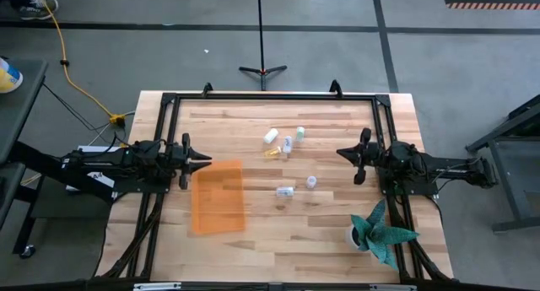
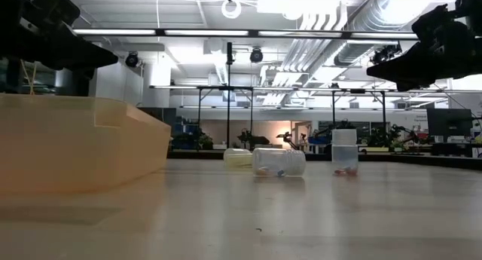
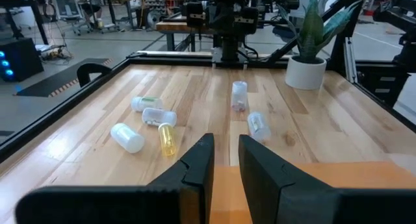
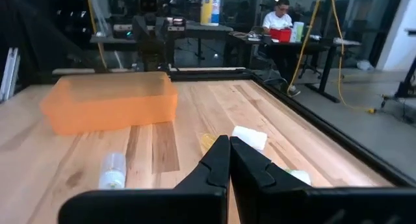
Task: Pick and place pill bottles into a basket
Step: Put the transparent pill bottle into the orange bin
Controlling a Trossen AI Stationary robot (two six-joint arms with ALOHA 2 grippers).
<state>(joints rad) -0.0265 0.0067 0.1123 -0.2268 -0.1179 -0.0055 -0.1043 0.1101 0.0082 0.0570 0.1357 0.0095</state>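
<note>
The orange basket lies flat on the table's left half; it also shows in the right wrist view and the low view. Several small pill bottles lie right of it: a white one, two more, a yellowish one, one on its side and one upright. My left gripper hovers just beyond the basket's far left corner, slightly open and empty. My right gripper hovers right of the bottles, shut and empty.
A white pot with a teal plant stands at the near right corner. A black frame runs along the table's far and side edges. Bare wood lies between the basket and the bottles.
</note>
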